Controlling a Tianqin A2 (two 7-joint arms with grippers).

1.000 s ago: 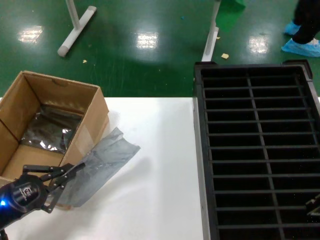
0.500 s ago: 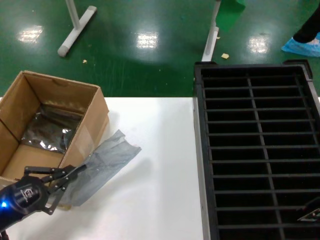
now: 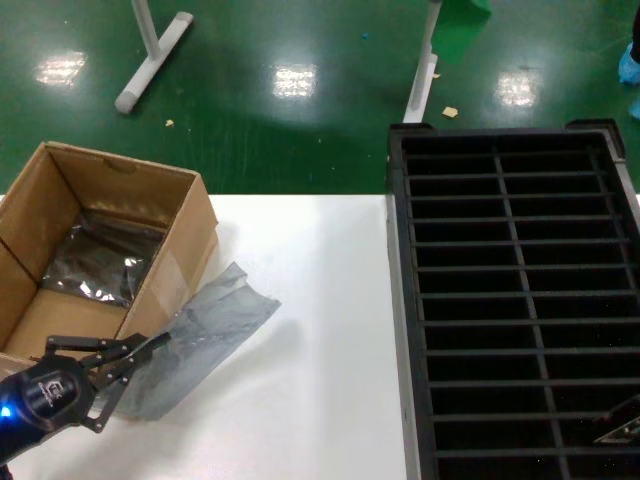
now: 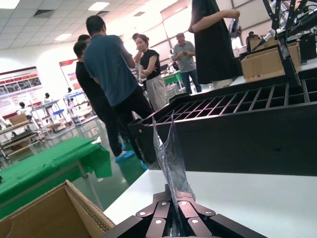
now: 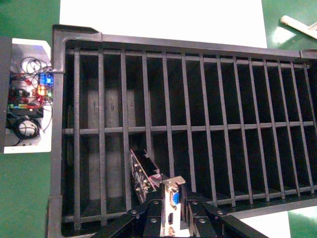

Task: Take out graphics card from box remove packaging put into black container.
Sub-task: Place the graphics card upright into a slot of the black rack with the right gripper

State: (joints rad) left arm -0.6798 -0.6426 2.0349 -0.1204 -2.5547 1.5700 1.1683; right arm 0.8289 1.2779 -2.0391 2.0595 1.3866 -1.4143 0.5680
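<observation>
My left gripper (image 3: 148,347) (image 4: 172,192) is at the table's near left, shut on one end of the packaging (image 3: 208,322) (image 4: 170,151), a crinkly grey bag slanting up beside the box (image 3: 186,216) (image 4: 54,214). The brown box stands open with another shiny grey bag (image 3: 100,262) on its floor. In the right wrist view my right gripper (image 5: 174,204) is shut on the silver bracket of the graphics card (image 5: 141,173), whose blue connector shows; it hangs over a slot near one end of the black container (image 3: 400,300) (image 5: 57,124). Only a sliver of the right gripper (image 3: 615,428) shows in the head view.
The white table (image 3: 320,300) carries the box on the left and the black container along its right side. A small electronics board (image 5: 27,94) with wires sits beside the container's end. Several people (image 4: 111,74) stand beyond the table on the green floor.
My left gripper has drifted slightly down and nearer with the packaging, whose free end sank a little. The right gripper's visible tip dropped lower at the near right.
</observation>
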